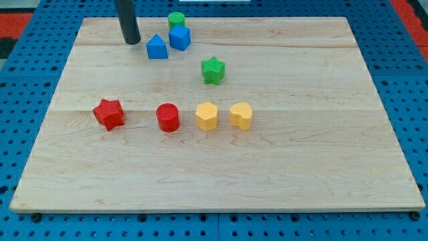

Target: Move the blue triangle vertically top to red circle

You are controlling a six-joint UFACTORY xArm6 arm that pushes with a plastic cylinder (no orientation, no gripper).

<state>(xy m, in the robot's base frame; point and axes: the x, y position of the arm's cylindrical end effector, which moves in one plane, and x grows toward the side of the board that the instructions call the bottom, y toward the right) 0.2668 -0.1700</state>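
Tip (132, 41) down on wooden board (281, 174), near the view's top left, bare rod end, holding nothing. Just to its right, apart from it: blue triangle (156, 47). Blue cube (179, 37) touching or nearly touching triangle's upper right; green cylinder (176, 19) right behind cube. Green star (213, 70) lower right. Red circle (168, 117) well below triangle, in a row: red star (108, 113) left, yellow hexagon (207, 116) and yellow heart (241, 115) right.

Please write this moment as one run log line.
my tip: left of blue triangle, apart | red circle: below triangle | triangle not yet pushed
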